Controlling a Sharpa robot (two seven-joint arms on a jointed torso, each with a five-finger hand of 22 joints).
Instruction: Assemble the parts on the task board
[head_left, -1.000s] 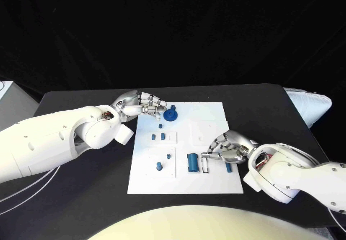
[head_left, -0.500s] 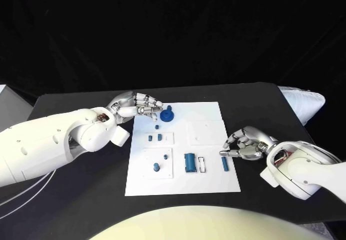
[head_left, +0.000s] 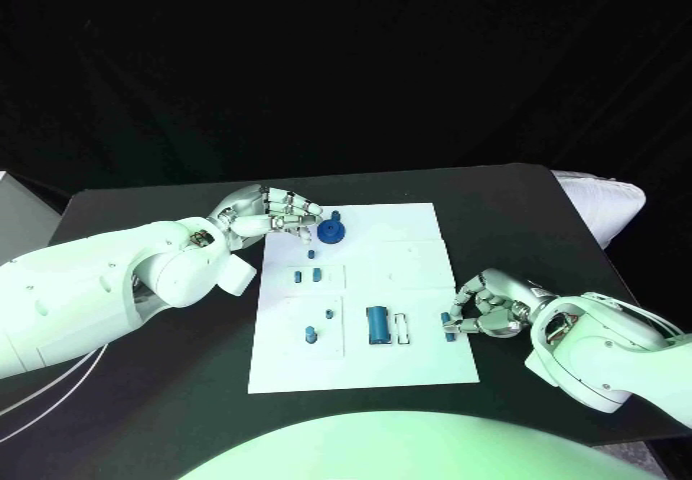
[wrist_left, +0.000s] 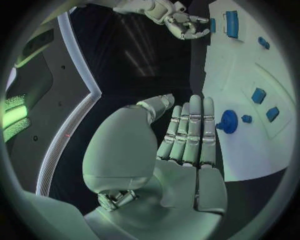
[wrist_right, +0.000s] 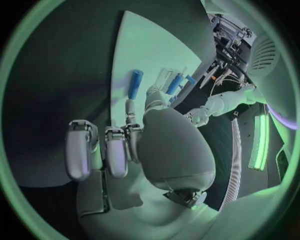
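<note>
Picking up the peg: the right hand (head_left: 495, 309) would do best to close squarely on the blue peg (head_left: 454, 331) at the board's (head_left: 418, 375) right edge.
Right hand: fingers curled beside the peg; grip cannot be told.
Left hand (head_left: 271, 213): fingers together, empty, near the round blue knob (head_left: 333, 233), far left.
</note>
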